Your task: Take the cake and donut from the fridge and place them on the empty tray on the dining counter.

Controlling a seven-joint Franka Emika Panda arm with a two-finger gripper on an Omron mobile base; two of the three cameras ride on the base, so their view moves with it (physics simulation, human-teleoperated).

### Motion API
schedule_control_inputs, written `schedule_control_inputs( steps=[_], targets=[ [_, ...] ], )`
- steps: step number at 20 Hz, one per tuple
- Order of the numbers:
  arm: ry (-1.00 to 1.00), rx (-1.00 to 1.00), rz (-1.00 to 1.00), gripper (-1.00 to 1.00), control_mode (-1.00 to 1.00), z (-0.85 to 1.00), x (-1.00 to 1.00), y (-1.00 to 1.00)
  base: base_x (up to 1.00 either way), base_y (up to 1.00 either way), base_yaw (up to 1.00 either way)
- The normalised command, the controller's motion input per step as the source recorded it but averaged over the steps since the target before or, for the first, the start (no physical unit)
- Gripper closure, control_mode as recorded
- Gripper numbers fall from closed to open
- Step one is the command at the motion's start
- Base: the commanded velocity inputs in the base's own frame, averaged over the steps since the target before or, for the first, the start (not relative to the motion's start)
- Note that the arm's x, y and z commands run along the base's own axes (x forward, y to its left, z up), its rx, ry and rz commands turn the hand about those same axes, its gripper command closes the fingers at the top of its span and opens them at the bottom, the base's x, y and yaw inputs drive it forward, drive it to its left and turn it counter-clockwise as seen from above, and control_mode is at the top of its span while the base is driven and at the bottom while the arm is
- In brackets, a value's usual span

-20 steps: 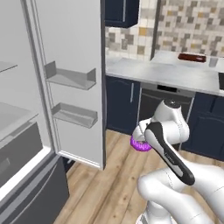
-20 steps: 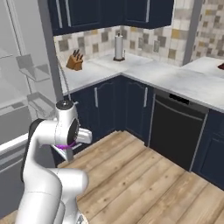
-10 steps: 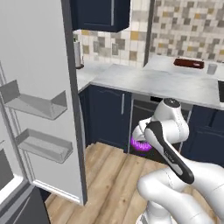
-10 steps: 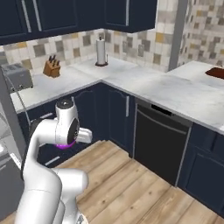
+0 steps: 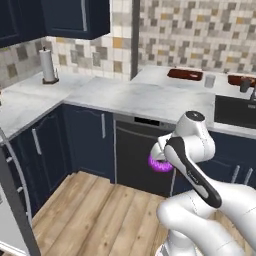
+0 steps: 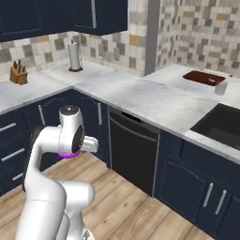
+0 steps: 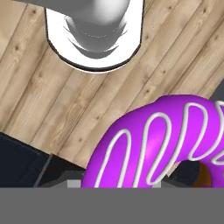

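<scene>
The donut [image 7: 162,140], purple-magenta with thin white icing lines, sits right in front of the hand camera and hides the fingertips. My gripper [image 5: 160,161] is shut on the donut [image 5: 159,164], tucked low against the arm's upper link, above the wooden floor. From the right base view the donut [image 6: 69,155] peeks out under the wrist. A flat dark reddish-brown tray [image 5: 185,74] lies on the marble dining counter [image 5: 150,97] near the back wall; the same tray [image 6: 204,77] lies beyond the black sink [image 6: 220,119]. The fridge's door edge [image 5: 15,200] shows at the lower left. The cake is out of view.
A second reddish tray [image 5: 241,79] is cut off at the right edge, beside a small grey cup [image 5: 210,81]. A paper towel roll [image 5: 48,66] and a knife block [image 6: 18,75] stand on the corner counter. A black dishwasher front [image 5: 140,155] faces the open wooden floor.
Both base views have swung right, away from the open fridge door toward the corner counter and the sink, so the base has turned. The donut stays in the gripper.
</scene>
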Motion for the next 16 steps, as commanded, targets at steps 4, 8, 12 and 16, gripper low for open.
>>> schedule_control_inputs(
  steps=[4,8,12,16],
  targets=[
    [0.00,0.00,0.00,1.00,1.00,0.00,0.00,0.00,-0.01,-0.87,-0.09],
    [0.00,0.00,0.00,1.00,1.00,0.00,0.00,0.00,0.02,-0.88,-0.07],
    [0.00,0.00,0.00,1.00,1.00,0.00,0.00,0.00,0.04,-0.91,-0.05],
    [0.00,0.00,0.00,1.00,1.00,0.00,0.00,0.00,0.13,-0.91,-0.06]
  ],
)
